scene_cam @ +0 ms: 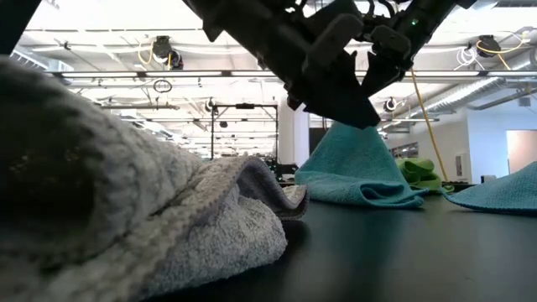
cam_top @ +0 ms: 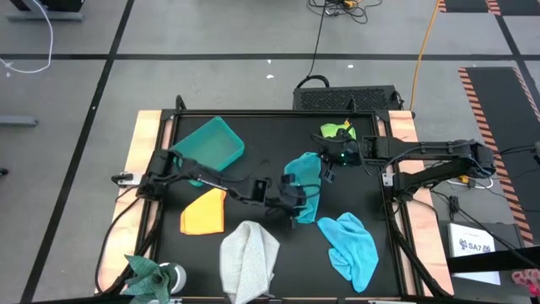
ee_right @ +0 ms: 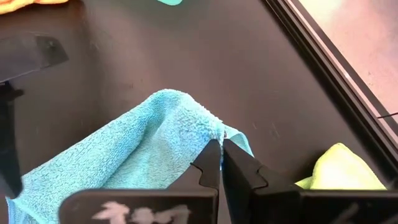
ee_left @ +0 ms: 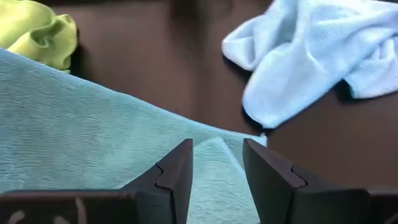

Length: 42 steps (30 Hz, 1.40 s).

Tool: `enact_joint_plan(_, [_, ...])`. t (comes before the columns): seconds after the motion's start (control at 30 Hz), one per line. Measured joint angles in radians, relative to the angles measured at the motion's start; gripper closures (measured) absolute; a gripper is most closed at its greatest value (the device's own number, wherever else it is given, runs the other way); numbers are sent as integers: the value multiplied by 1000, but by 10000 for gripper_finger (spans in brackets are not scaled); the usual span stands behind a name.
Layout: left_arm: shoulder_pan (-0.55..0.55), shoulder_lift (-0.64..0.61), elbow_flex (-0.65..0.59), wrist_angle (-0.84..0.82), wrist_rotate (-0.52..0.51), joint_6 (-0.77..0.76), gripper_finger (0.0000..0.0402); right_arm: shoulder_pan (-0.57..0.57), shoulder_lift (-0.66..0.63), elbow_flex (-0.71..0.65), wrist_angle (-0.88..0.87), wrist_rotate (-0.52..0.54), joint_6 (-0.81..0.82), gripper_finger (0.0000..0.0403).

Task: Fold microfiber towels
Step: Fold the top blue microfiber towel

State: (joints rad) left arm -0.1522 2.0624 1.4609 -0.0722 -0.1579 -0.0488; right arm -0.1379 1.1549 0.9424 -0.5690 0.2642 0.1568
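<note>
On the left of the desk [cam_top: 278, 127], a teal bin [cam_top: 211, 142] sits behind the left arm, and an orange-yellow towel [cam_top: 205, 212] lies flat just in front of that arm. Nearer the front edge, to the left of the left end effector [cam_top: 297, 203], a grey towel [cam_top: 249, 260] lies bunched.

The left end effector reaches to the middle of the desk, its fingers [ee_left: 177, 174] spread a little with the near edge of the teal towel [cam_top: 305, 187] lying between them; whether they press the cloth I cannot tell.

The teal towel stretches between the two end effectors. In the low view it rises off the desk like a tent to a peak.

The right end effector [cam_top: 326, 165] is at the far side of this towel, its fingers [ee_right: 239, 168] pressed together, pinching a corner of the cloth and holding it up.

A light blue towel [cam_top: 350, 245] lies crumpled in front of the right end effector, and a lime green towel [cam_top: 337, 131] sits just behind it.
</note>
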Motion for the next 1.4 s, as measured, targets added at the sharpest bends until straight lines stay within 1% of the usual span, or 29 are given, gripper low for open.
enact_joint_plan(0.17, [-21, 0, 0, 3, -1, 12, 259, 0, 0, 0, 0, -3, -13, 403])
enact_joint_plan(0.23, [-32, 0, 0, 15, -3, 30, 252, 0, 0, 0, 0, -3, -13, 403])
enact_joint_plan(0.3, [-46, 0, 0, 23, -5, 48, 239, 0, 0, 0, 1, -3, -14, 403])
enact_joint_plan(0.43, [-67, 14, 0, 35, -72, 41, 205, -2, 0, 0, 49, -3, -33, 403])
enact_joint_plan(0.6, [-72, 24, 1, 86, -79, -8, 180, -7, 0, 0, 126, -2, -56, 403])
enact_joint_plan(0.83, [-80, 115, 0, 200, -79, -18, 177, -6, 0, 0, 111, -3, -58, 403])
enact_joint_plan(1.03, [-80, 135, 0, 204, -106, -41, 177, -6, 0, 0, 102, -3, -57, 403])
enact_joint_plan(1.17, [-93, 134, 0, 197, -106, 61, 177, -6, 0, 0, 97, -3, -57, 403])
enact_joint_plan(1.27, [-100, 134, 0, 154, -106, 83, 177, -6, 0, 0, 104, -2, -49, 403])
enact_joint_plan(1.33, [-104, 132, 0, 149, -106, 63, 177, -6, 4, 0, 116, 32, -47, 403])
enact_joint_plan(1.4, [-107, 130, 0, 152, -107, 48, 177, -6, 18, 0, 134, 100, -46, 403])
